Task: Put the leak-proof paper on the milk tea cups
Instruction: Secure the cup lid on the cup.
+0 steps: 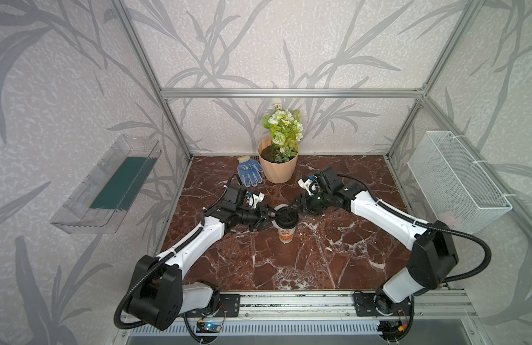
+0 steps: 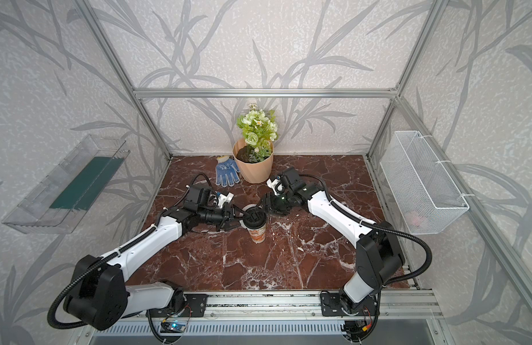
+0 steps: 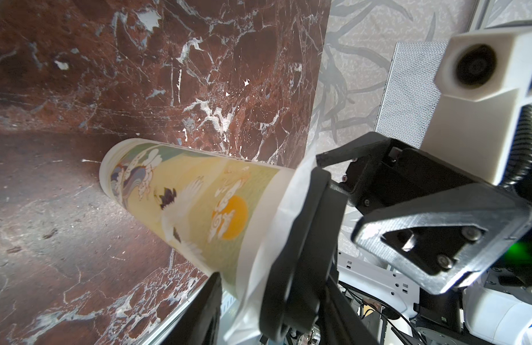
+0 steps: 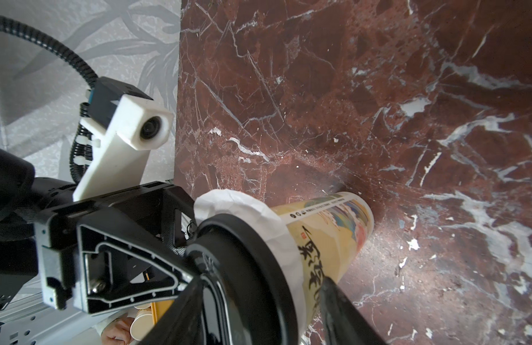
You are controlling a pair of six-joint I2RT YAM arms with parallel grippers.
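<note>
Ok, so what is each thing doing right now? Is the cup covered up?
milk tea cup, standing upright, covered.
leak-proof paper, draped over the cup's mouth, under the lid.
black lid, on top of the paper.
left gripper, at the lid's edge, grip unclear.
right gripper, open, at the lid's edge.
flower pot, upright.
glove, lying flat.

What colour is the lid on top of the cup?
Black. The lid shows best in the right wrist view, over the white paper on the cup.
</note>
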